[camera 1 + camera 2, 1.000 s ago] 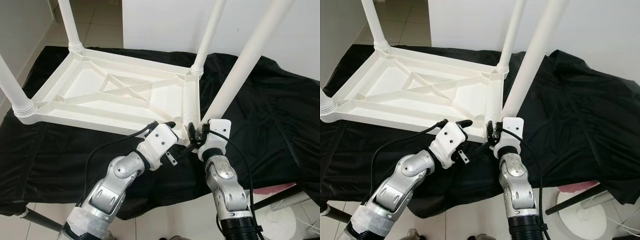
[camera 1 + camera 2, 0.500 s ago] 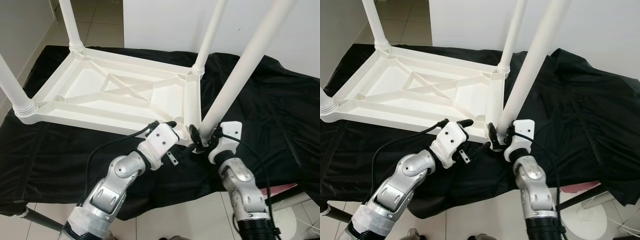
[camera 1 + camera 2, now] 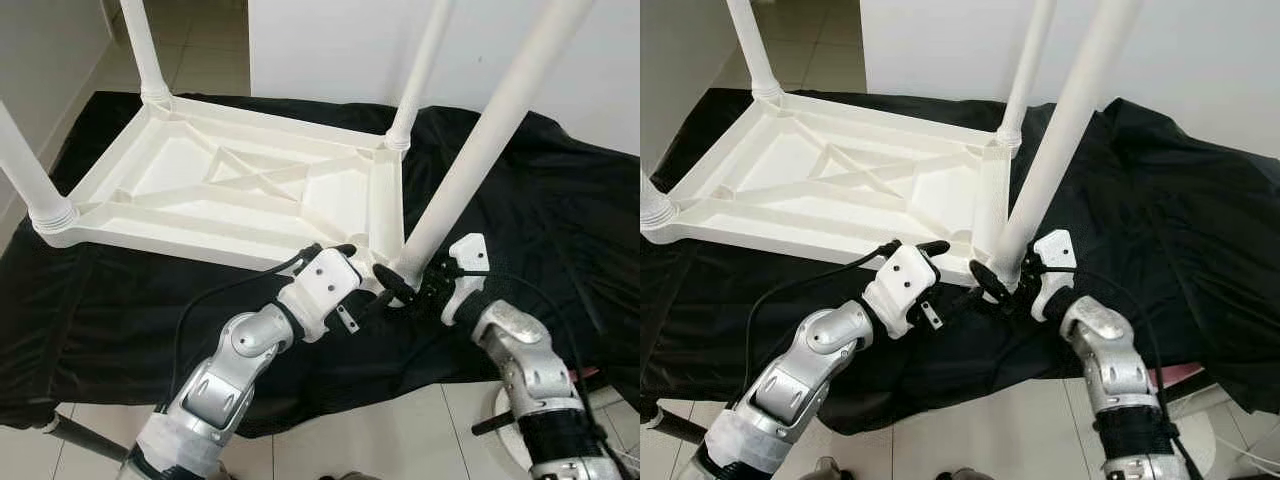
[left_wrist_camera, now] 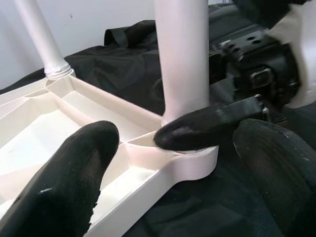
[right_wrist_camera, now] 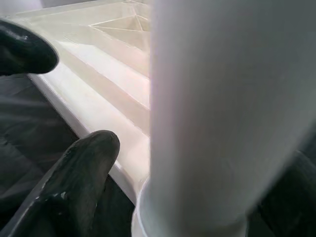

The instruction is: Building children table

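I am working on the last leg of the children's table [image 3: 230, 185], which is lying upside down on a surface draped in black cloth [image 3: 560, 210]. Three legs are already standing in their corner sockets; the fourth leg [image 3: 480, 150] is standing upright in the socket at the near right corner, though I am judging it not yet seated.

My right claw [image 3: 415, 290] is gripping the base of that leg, with one black finger [image 4: 212, 126] pressing against the foot just above the socket rim and the leg running between the two fingers in the right wrist view. My left claw [image 3: 365, 300] is hovering just beside the same corner with its fingers spread wide around the corner of the tabletop frame, holding nothing; it appears to be bracing or about to steady the frame, though I cannot tell whether it is touching.

The next move, as I am judging it, is calling for pressing or twisting the leg home while the left claw is keeping the frame from sliding on the cloth.

As for containers, I am seeing none; the ribbed underside compartments of the tabletop are holding nothing.
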